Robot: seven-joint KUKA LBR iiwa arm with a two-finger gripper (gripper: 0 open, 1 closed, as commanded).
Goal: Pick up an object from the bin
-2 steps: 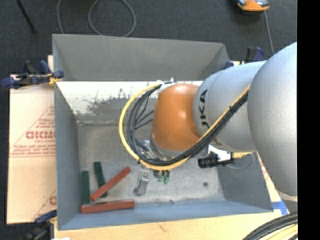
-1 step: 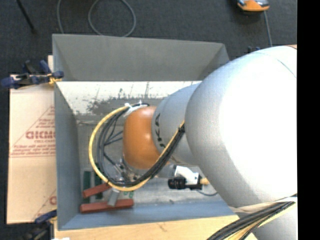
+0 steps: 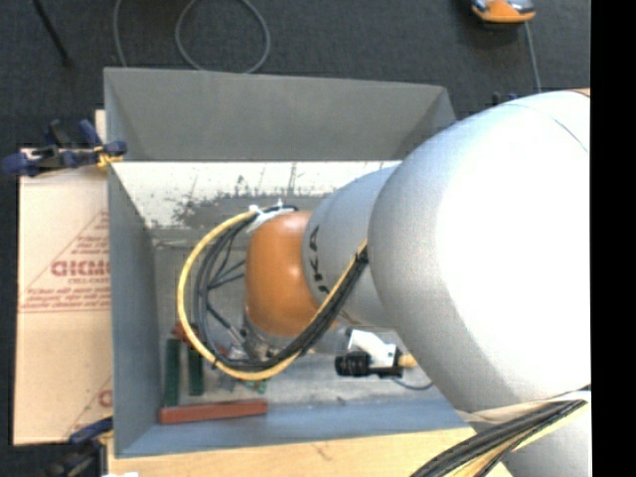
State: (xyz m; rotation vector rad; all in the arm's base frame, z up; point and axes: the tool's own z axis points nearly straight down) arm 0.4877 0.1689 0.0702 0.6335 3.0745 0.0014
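Tool low in bin's lower-left corner, spread or pressed together cannot tell; nearest: green flat block, red-brown bar; both probably stiff, light; grip across narrow sides.

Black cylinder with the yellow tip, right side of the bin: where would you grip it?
Probably mid-barrel on the black cylinder, coming from straight above and closing across its narrow width: it lies flat on its side. A white piece crowds its far side.
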